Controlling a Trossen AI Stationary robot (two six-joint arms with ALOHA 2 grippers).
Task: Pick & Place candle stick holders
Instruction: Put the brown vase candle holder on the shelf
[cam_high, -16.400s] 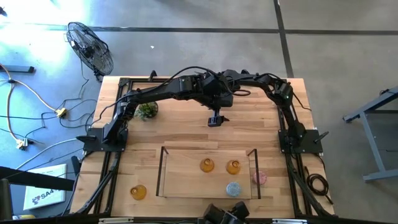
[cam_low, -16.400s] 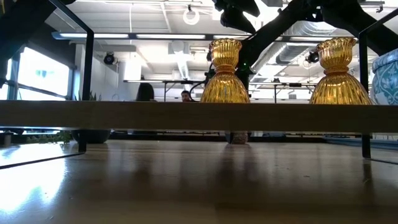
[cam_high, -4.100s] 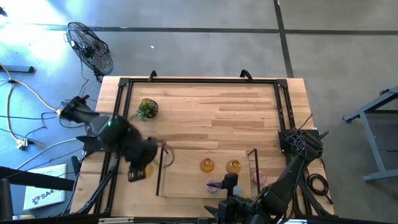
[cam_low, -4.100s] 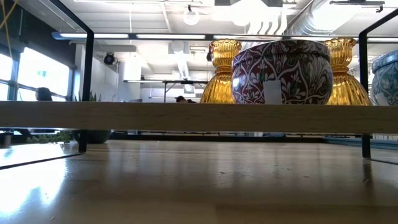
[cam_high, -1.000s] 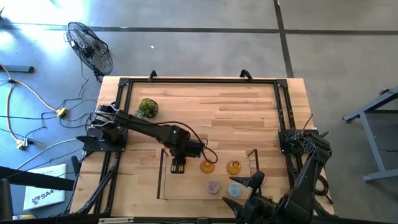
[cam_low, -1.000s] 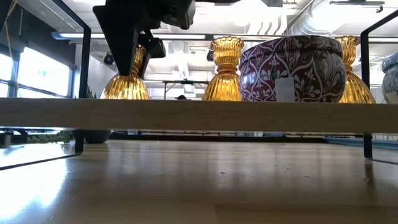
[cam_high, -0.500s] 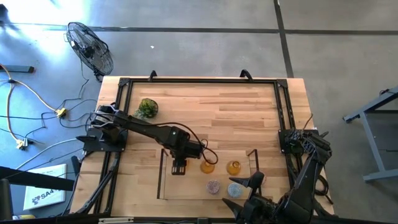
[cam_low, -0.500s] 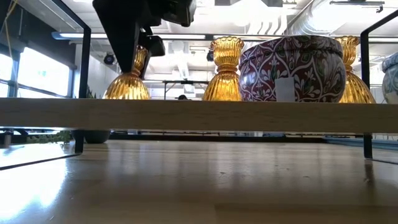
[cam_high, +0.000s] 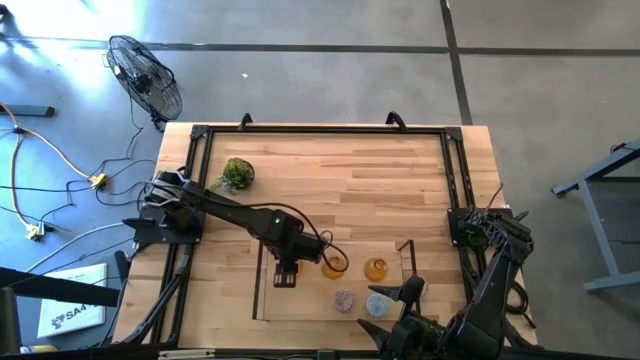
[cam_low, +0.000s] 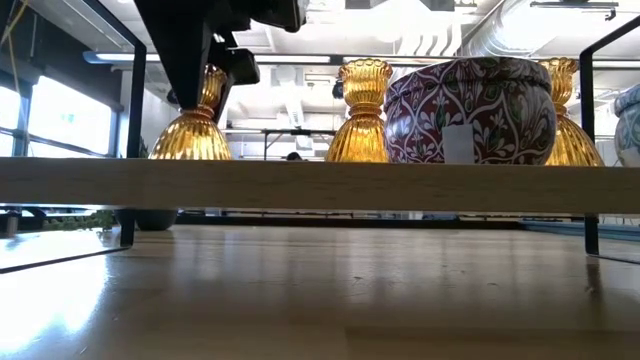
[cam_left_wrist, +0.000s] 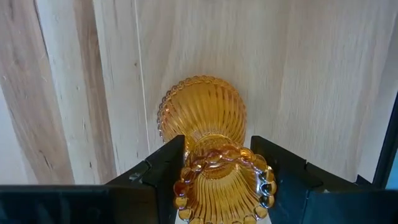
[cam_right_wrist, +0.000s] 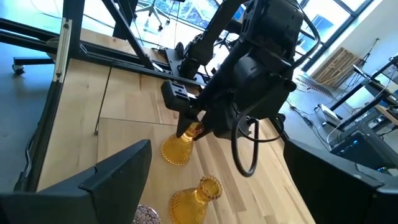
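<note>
My left gripper (cam_left_wrist: 217, 163) is clamped on the narrow neck of an amber holder (cam_left_wrist: 208, 127) — fingers on either side, beaded rim nearest my wrist camera. From the low view its base (cam_low: 192, 135) sits behind the wooden tray's (cam_high: 300, 305) front edge, so I cannot tell whether it touches the tray floor. From above, my own wrist hides that holder almost entirely (only the arm shows). Beside it on the tray stand two more amber holders (cam_high: 335, 264) (cam_high: 375, 268), then a mauve patterned one (cam_high: 343, 299) and a light blue one (cam_high: 377, 306). My right gripper (cam_high: 405, 290) hangs open at the table's near edge — partly cut off.
</note>
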